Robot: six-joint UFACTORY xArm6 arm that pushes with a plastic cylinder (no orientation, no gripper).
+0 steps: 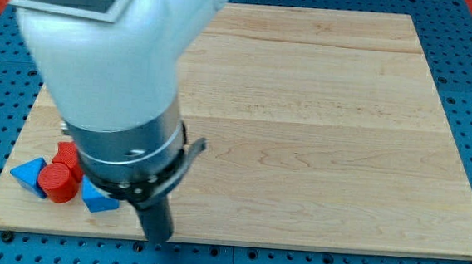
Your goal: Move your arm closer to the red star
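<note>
Red star (pixel 67 155) at board's lower left, partly hidden behind arm, touching red cylinder (pixel 59 183); blue blocks (pixel 28 172) flank. My tip (pixel 156 236), a bare rod with no jaws, sits just right. Risk: overshoot scatters the cluster.

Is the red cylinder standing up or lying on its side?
Upright: the red cylinder shows its round flat top, beside the blue blocks.
</note>
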